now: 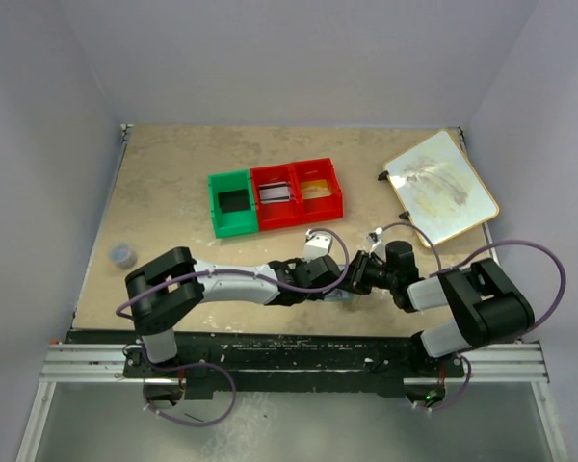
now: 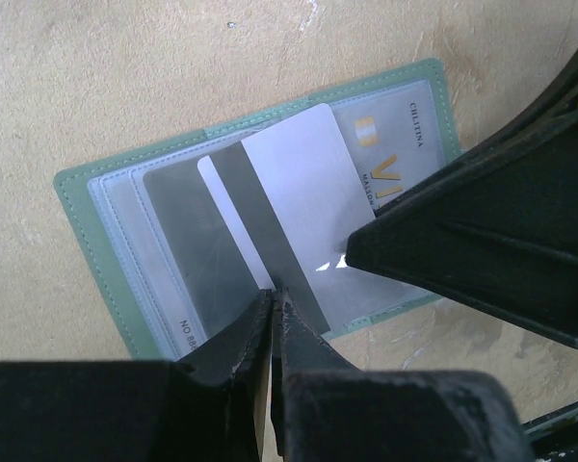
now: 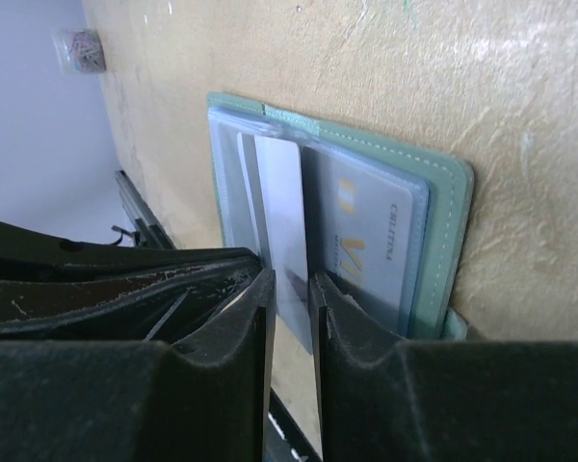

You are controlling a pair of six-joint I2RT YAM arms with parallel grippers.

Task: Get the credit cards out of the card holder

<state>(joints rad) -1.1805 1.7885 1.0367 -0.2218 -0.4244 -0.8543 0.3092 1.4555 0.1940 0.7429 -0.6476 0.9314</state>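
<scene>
The open grey-green leather bifold card holder [image 2: 106, 241] lies near-centre on the tan table [image 2: 125, 77]. The right gripper [image 2: 275, 306] pinches a thin, pale, dark-striped credit card [image 2: 299, 192], seemingly partly out of its pocket, so extraction is under way. The left gripper [image 3: 289, 289], fingers closed, bears on the holder; whether it grips, I cannot tell. Next: slide that card clear with the holder pinned.

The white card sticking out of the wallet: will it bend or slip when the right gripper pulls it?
The white card looks thin yet flat, so probably stiff enough to slide out straight. Its glossy face may slip in the right gripper's edge pinch. The card holder looks light and may drag along.
</scene>
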